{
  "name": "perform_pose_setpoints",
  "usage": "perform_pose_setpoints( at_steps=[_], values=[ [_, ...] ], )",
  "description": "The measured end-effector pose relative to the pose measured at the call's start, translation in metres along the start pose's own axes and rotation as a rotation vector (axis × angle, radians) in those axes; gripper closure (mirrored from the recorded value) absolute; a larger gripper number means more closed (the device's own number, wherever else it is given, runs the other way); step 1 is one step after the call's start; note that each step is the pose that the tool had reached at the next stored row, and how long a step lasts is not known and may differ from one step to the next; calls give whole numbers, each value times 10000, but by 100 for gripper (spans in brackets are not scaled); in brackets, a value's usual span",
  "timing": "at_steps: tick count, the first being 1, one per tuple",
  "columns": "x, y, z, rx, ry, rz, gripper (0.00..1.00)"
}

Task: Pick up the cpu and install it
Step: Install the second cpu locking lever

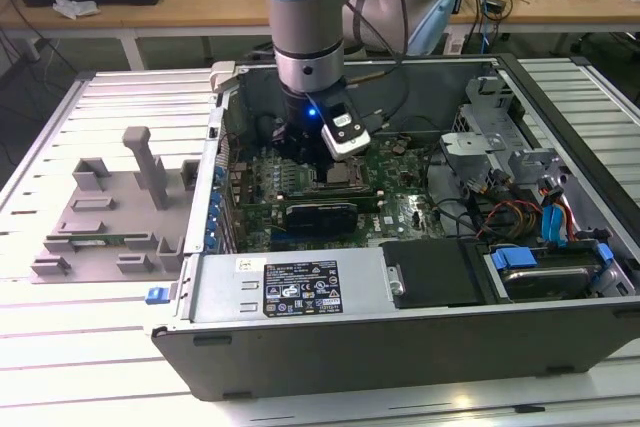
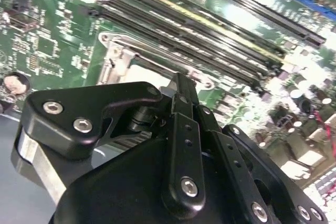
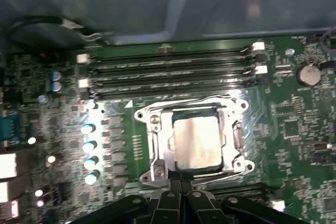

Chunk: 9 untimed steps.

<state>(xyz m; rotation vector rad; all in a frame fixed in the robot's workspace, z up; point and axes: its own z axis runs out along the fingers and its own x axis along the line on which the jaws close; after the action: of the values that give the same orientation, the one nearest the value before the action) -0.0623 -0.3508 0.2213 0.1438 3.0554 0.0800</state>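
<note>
CPU work happens inside the open computer case (image 1: 300, 292), on the green motherboard (image 3: 294, 124). Its metal-framed socket (image 3: 157, 129) holds the cpu (image 3: 195, 141), lying flat with its silver top up. Just above hangs the gripper (image 3: 181, 184), jaws pressed together, holding nothing.

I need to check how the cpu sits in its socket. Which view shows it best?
The first wrist view: the cpu lies flat inside the socket frame, its silver top fully exposed. In the second wrist view the gripper covers most of it; in the exterior view it shows only small.
</note>
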Motion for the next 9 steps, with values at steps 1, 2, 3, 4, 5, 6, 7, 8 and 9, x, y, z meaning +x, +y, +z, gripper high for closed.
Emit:
perform_pose_setpoints(
  at_steps=[1,2,3,4,5,6,7,8,9],
  values=[
    [-27,36,4,50,-4,-2,89],
    [-40,62,7,69,-8,-2,89],
    [-58,96,11,92,-9,-5,89],
    [-79,139,14,117,-10,-8,89],
    [-93,166,17,120,-10,-9,89],
    [-107,187,20,121,-9,-8,89],
    [-122,198,21,121,-6,-7,89],
    [-136,202,23,119,-1,-9,89],
    [-143,202,23,117,1,-21,89]
  ],
)
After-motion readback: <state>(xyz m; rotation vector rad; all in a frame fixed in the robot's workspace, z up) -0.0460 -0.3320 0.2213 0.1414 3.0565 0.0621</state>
